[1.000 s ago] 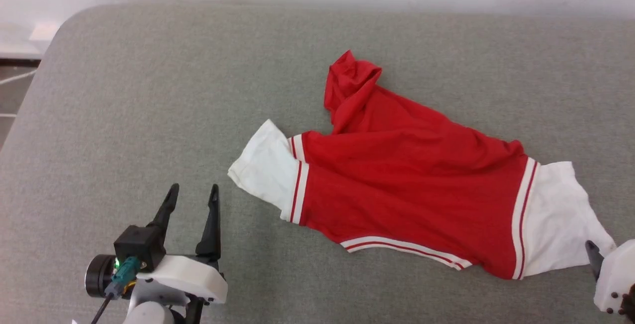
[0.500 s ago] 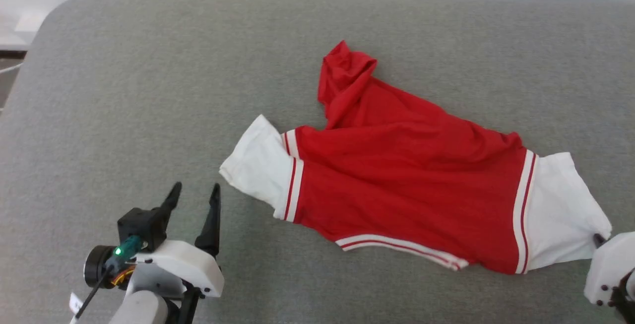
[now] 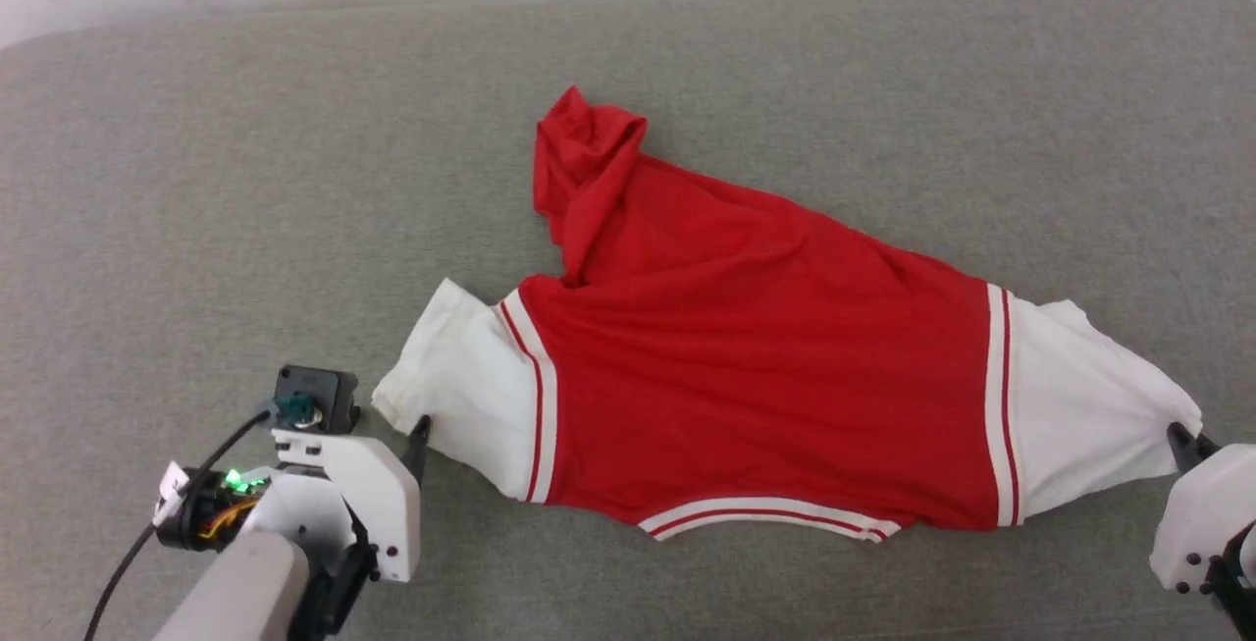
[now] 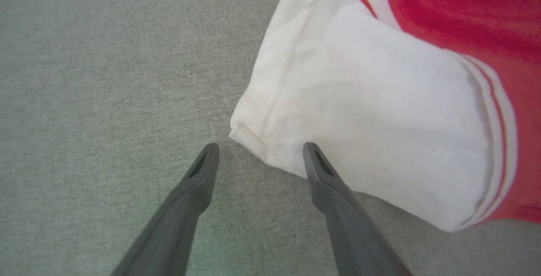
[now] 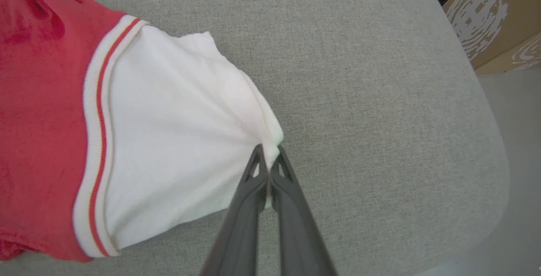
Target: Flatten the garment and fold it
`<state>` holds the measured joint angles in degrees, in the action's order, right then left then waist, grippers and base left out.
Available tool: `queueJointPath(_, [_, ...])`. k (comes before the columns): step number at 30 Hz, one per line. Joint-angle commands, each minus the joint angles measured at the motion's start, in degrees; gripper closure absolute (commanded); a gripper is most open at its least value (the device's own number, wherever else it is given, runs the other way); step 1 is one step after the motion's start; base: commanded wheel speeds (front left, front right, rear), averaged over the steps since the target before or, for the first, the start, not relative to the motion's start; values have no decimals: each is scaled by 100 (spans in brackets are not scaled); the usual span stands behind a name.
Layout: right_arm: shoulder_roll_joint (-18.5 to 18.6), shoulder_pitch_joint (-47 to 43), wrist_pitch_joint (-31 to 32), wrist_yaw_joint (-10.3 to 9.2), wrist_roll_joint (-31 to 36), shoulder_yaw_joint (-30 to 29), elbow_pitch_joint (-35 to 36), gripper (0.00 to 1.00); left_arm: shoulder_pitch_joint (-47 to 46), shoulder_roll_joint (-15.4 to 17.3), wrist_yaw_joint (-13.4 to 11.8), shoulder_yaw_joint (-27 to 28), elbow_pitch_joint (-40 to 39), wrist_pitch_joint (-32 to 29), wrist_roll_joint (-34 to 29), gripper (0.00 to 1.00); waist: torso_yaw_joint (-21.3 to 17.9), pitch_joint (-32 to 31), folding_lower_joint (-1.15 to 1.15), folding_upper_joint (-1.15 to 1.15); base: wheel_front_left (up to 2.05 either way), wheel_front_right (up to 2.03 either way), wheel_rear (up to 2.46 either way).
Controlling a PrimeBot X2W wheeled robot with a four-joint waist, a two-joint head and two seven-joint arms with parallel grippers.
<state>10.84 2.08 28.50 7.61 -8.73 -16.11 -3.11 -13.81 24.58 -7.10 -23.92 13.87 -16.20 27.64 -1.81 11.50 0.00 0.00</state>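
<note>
Well, the red shirt (image 3: 746, 376) lay spread sideways across the grey worktop (image 3: 245, 180), a striped band along its near edge and its far end bunched into a rumpled peak. My right pincer (image 5: 267, 151) was closed on the cuff corner of the white right sleeve (image 5: 177, 132), with creases fanning out from the fingers. My left pincer (image 4: 260, 151) stood open just beside the white left sleeve (image 4: 359, 111), one fingertip at its hem, gripping nothing. A cardboard box (image 5: 490, 18) sat beyond the worktop's rounded corner.
</note>
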Motion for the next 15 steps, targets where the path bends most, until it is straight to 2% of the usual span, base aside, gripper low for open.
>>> queueJointPath(1, [-24,-42,6,-12,-7,19,40,100,-111,33,-50,-9,64,-71,-39,0,-111,94,0,0,0,0,0])
queueJointPath(7, [-66,-46,5,-12,-31,91,66,100,-256,63,-7,-110,398,-319,-46,0,-170,216,0,0,0,0,0])
queueJointPath(8, [-62,-41,2,-12,-34,96,66,100,-242,54,63,-172,455,-476,2,100,-171,228,0,0,0,0,0])
queueJointPath(11, [-47,-7,-28,-12,-33,115,65,100,-232,51,255,-253,466,-585,107,100,-169,248,0,0,0,0,0])
queueJointPath(15, [52,39,-229,-12,-74,222,153,100,-145,29,210,-171,350,-364,169,100,-121,117,0,0,0,0,0])
